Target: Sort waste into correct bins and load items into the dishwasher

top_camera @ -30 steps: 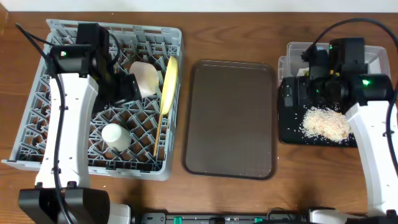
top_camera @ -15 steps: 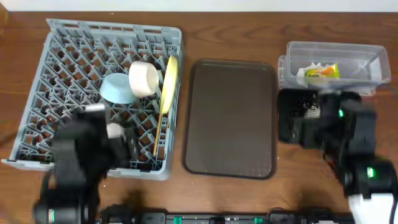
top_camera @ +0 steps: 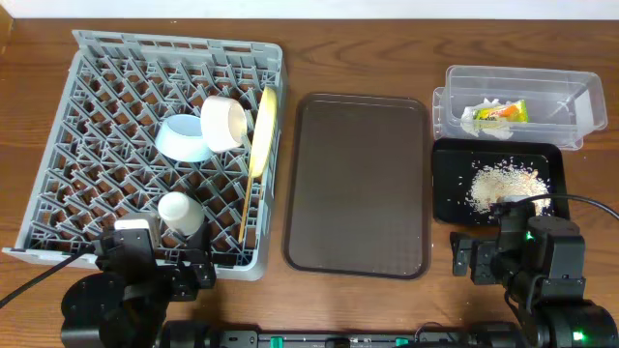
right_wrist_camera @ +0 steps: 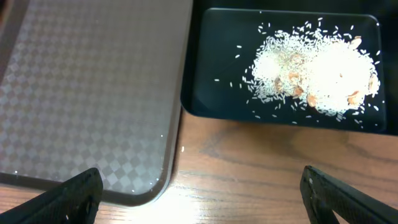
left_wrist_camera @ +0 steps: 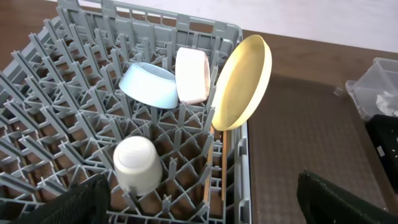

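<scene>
Wooden table (top_camera: pixel 368 58) bears black tray (top_camera: pixel 447 166) of pale scraps (top_camera: pixel 503 184).

Looked like a robotics lab bench dressed up as a kitchen to me: plain wooden table (top_camera: pixel 368 58), a commercial grey dish rack (top_camera: pixel 174 41) and brown serving tray (top_camera: pixel 358 184), with loose black cables (top_camera: pixel 590 200) and a mounting rail (top_camera: pixel 319 340) along the front edge.

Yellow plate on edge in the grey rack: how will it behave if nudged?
Probably stiff: the round yellow plate holds its shape standing tilted on its rim. Likely to tip or roll, since only pegs of the grey plastic dish rack prop it. Smooth face, maybe slippery.
</scene>
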You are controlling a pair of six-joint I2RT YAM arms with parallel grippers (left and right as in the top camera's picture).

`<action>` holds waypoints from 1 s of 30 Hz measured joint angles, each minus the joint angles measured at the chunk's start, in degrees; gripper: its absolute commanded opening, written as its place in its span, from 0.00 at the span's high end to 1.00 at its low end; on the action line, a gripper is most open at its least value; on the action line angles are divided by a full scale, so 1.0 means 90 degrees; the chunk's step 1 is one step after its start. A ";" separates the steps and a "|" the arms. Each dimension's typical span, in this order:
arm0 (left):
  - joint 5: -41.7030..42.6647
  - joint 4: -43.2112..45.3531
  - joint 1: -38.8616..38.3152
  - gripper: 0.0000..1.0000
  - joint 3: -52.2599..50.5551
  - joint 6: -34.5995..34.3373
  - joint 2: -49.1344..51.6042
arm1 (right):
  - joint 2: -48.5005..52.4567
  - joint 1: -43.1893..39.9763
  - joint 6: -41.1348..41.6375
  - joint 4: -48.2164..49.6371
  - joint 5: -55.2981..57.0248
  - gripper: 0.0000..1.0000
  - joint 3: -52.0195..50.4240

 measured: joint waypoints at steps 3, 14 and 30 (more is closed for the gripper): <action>0.0000 0.0000 0.0000 0.04 -0.0005 0.0000 0.0000 | 0.0000 0.0000 0.0000 -0.0012 0.0002 0.01 0.0000; 0.0000 -0.0005 0.0000 0.04 -0.0005 0.0000 0.0000 | -0.0716 0.0002 -0.0005 0.0180 0.0068 0.01 -0.0051; 0.0000 -0.0007 0.0000 0.04 -0.0051 0.0000 0.0000 | -0.3458 0.0010 -0.0226 0.6900 -0.0005 0.01 -0.4019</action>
